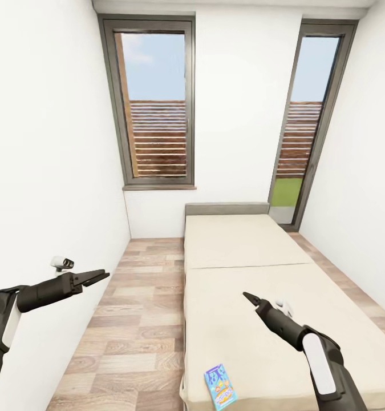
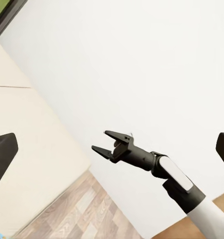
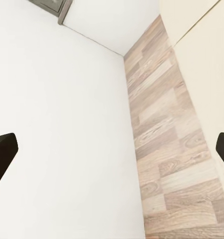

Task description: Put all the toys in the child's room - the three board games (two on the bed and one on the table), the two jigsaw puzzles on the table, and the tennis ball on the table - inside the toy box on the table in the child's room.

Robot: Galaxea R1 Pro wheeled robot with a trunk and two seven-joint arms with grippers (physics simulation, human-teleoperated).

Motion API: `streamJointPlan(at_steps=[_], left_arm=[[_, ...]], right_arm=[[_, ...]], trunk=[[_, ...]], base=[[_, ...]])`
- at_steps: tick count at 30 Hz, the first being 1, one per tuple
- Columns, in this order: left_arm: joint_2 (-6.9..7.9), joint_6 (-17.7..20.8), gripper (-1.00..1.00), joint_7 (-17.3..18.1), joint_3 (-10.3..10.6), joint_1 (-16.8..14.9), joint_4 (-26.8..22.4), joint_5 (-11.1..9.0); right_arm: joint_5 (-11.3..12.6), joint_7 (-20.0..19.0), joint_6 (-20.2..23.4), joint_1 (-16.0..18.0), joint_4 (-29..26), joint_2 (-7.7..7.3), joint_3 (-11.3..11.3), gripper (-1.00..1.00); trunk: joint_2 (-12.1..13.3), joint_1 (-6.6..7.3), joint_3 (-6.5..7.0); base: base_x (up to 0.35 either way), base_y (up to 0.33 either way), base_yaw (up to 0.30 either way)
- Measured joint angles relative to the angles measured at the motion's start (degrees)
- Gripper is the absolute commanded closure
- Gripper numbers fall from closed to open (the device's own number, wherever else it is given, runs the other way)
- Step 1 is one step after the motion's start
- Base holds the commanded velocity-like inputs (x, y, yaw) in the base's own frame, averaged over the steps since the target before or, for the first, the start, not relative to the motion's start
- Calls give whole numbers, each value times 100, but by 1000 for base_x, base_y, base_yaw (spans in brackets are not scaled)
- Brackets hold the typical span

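You faced a white-walled room with a wood-plank floor (image 1: 135, 319) and two tall grey-framed windows (image 1: 155, 103). A cream bed (image 1: 255, 297) (smooth, flat) filled centre right; the blue board game (image 1: 219, 386) lay at its bottom edge. Your left tool (image 1: 101, 275) and right tool (image 2: 103, 142) both stood spread, holding nothing.

both arms low and forward, left gripper (image 1: 101, 275) and right gripper (image 1: 247, 296) each empty, jaws apart
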State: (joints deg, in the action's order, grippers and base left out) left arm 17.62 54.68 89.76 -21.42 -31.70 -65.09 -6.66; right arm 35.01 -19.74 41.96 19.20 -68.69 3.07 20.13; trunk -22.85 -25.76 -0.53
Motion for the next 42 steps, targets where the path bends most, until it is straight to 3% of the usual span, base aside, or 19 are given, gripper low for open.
streamJointPlan(at_steps=[8, 17, 36, 42], left_arm=[[-228, 0, -100, -20, 14, -1, 3, 17], [-235, -21, -100, 0, -6, -1, 4, 12], [-237, -27, -100, 0, -11, -1, 4, 2], [-240, -27, -100, -7, -10, 2, 5, 2]], right_arm=[[16, -34, 18, -1, -18, -83, 226, -100], [24, -82, 21, -1, -21, -85, 329, -100], [25, -99, 34, -1, -30, -84, 334, -100], [24, -98, 34, -3, -33, -80, 313, -100]], trunk=[[0, 0, 0], [0, 0, 0], [0, 0, 0], [-233, -130, -99]], base=[[0, 0, 0], [0, 0, 0], [0, 0, 0], [0, 0, 0]])
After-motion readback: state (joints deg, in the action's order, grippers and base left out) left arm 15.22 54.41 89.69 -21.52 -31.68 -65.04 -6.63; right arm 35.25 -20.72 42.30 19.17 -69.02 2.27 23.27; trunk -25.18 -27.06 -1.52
